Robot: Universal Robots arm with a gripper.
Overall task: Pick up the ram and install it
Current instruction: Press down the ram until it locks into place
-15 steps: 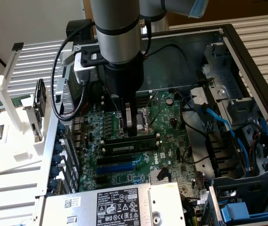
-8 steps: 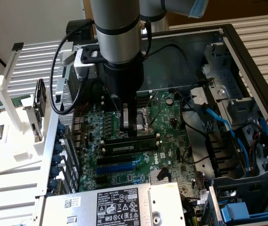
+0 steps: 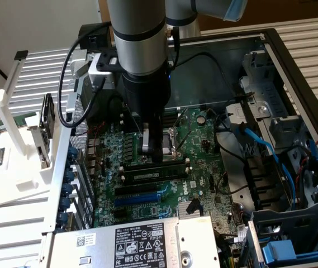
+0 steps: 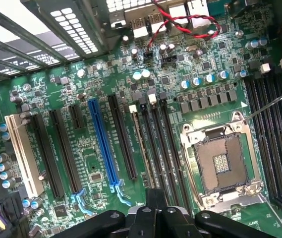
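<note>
Pressing: closed gripper (image 3: 154, 149) is bearing on ram (image 3: 150, 163) near motherboard (image 3: 203, 167) centre.
Care: keeping stick square, pushing evenly.

Green motherboard (image 4: 106, 163) carries one blue slot (image 4: 102, 144) among black slots (image 4: 64, 151).

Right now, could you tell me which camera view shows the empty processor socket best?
The wrist view: the processor socket lies fully exposed, frame and contact field visible. In the exterior view, the gripper covers most of it.

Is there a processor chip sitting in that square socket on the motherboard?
No. In the wrist view the processor socket is open and bare, its contact pins showing inside the metal frame.
</note>
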